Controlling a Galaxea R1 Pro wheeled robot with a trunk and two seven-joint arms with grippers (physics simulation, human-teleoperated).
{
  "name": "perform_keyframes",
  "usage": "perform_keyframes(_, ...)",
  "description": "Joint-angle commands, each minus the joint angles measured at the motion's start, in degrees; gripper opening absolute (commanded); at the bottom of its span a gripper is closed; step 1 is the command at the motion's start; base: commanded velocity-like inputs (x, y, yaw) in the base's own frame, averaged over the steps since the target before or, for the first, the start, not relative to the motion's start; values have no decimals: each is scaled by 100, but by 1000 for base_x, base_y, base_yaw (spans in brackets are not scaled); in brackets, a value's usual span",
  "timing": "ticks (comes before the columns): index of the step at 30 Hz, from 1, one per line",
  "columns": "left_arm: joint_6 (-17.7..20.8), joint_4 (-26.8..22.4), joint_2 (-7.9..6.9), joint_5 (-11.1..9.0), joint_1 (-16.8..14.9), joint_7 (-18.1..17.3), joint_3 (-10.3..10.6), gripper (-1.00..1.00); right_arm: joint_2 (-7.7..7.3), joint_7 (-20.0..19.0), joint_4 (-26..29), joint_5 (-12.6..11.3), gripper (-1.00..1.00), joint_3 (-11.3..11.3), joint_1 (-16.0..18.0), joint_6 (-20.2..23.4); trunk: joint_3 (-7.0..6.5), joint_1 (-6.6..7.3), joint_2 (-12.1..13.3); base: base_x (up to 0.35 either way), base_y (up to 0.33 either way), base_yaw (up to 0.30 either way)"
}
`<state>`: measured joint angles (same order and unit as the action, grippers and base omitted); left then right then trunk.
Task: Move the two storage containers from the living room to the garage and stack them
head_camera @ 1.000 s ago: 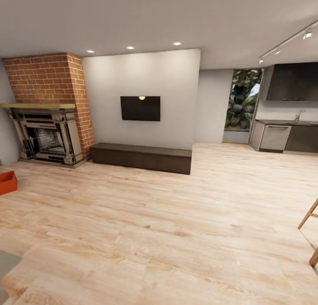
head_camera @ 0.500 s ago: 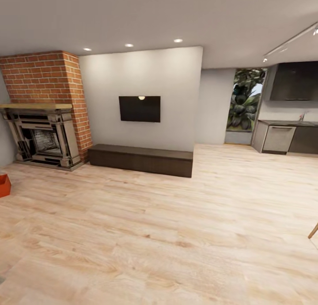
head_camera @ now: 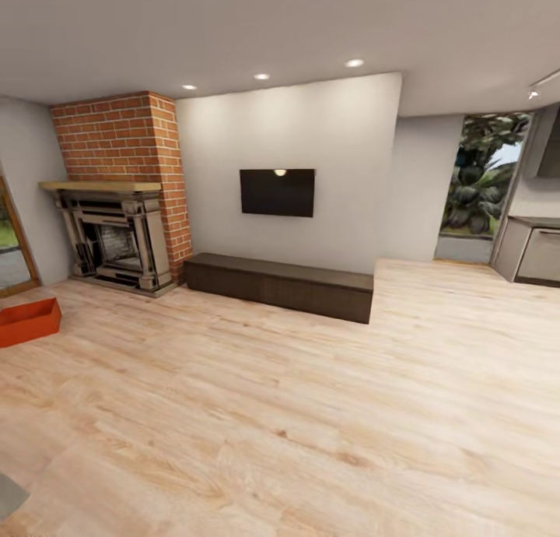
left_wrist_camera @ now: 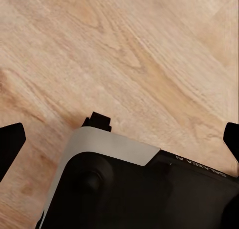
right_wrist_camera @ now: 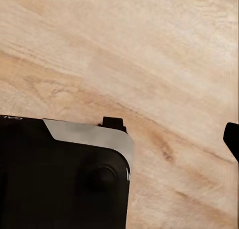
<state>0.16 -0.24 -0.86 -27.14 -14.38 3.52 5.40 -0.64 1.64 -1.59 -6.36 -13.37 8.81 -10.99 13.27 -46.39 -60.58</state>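
Observation:
One orange-red storage container (head_camera: 29,321) sits on the light wood plank floor (head_camera: 295,412) of the living room, at the far left of the head view, in front of the brick fireplace (head_camera: 117,187). A second container is out of view. In the left wrist view my left gripper (left_wrist_camera: 120,137) hangs over the planks, its two dark fingertips (left_wrist_camera: 10,147) wide apart and holding nothing. In the right wrist view one dark fingertip (right_wrist_camera: 232,139) of my right gripper stands far out to the side, over bare planks.
A black TV (head_camera: 277,192) hangs on the white wall above a long low dark bench (head_camera: 280,286). A glass door (head_camera: 12,241) is at the far left, and kitchen cabinets (head_camera: 537,249) at the far right. My own dark base (left_wrist_camera: 139,189) shows below both wrists.
The head camera has swung left, so the whole room has shifted right in the picture. The container now shows more fully and the glass door has come into view.

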Motion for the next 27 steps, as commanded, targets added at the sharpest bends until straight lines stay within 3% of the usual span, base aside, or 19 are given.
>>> perform_keyframes(1,2,-3,2,-45,-4,17,49,100,2,3,-17,-57,100,-50,7,-35,7,-4,-4,322,0,281)
perform_keyframes(20,2,-3,-2,-45,-4,17,49,100,12,12,-17,-71,100,-32,6,-52,7,-4,-4,322,0,280)
perform_keyframes(27,2,-3,-2,-45,-4,17,48,100,-47,-18,-17,-113,100,2,7,-3,7,-4,-4,322,0,51)
